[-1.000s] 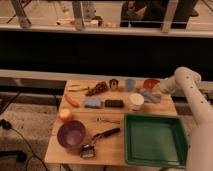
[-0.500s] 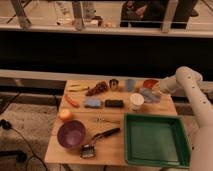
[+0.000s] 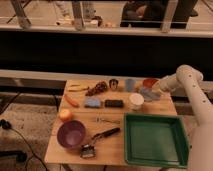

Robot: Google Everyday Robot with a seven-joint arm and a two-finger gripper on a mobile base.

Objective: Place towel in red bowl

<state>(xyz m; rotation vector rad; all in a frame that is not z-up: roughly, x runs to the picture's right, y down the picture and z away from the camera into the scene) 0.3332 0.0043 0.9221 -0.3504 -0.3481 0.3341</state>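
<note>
Gripper (image 3: 159, 88) at far right corner of desk (image 3: 113, 153), over right end of blue-grey towel (image 3: 148, 94); grip state cannot tell. Red bowl (image 3: 149, 81) just behind towel, toward far edge: short carry.

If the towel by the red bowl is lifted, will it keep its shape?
Probably not: the towel lies crumpled, so it would likely droop from the gripper, which is at its right edge. It looks like thin cloth, so it is probably light. A hanging corner might drag on the red bowl just behind.
</note>
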